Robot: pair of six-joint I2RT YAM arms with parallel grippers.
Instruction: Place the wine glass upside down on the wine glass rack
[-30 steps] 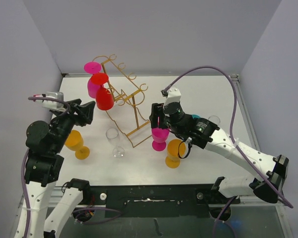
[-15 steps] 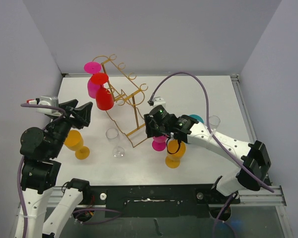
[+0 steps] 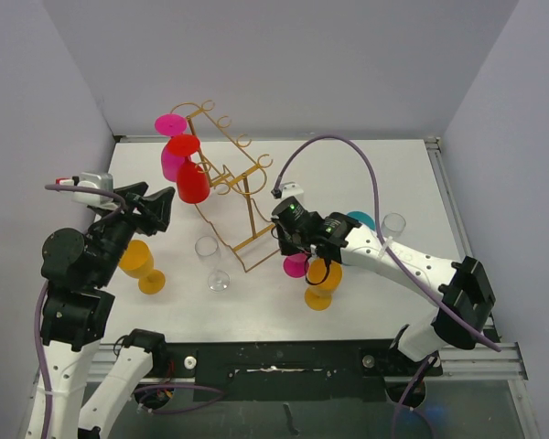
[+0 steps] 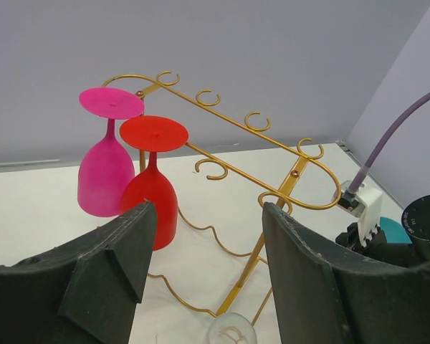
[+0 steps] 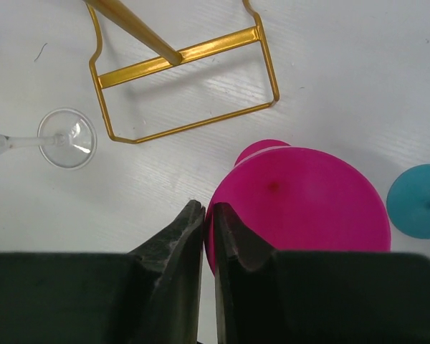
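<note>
1. The step in hand was the grasp. My right pincer [image 5: 208, 211] was closed almost fully, with the rim of the magenta glass [image 5: 301, 208] between its jaws, as far as the wrist view showed.
2. That glass stood upright on the counter [image 3: 393, 183], mouth up, just in front of the base of the rack [image 5: 179, 56]. I judged it not yet lifted.
3. An orange glass [image 3: 322, 274] stood just beside it on the near side.
4. My left pincer [image 4: 208, 244] hung open and empty over the left of the counter, pointed at the rack.
5. The rack already held 2 glasses upside down at its far left end, a red glass [image 4: 152, 201] and a pink glass [image 4: 104, 179]. The rest of the rack looked free.
6. Next, I judged, the glass would need a straight lift clear of the orange glass and the rack's base. Then the wrist would have to roll to turn the glass mouth down, and the stem would have to slide into a free slot so the foot rested on the wire.
7. A pinch on the rim alone seemed a thin hold to me, and the glass could slip during the turn.
8. A clear glass [image 3: 210, 251] stood near the rack's post, so I wanted the swing kept to the right of it.
</note>
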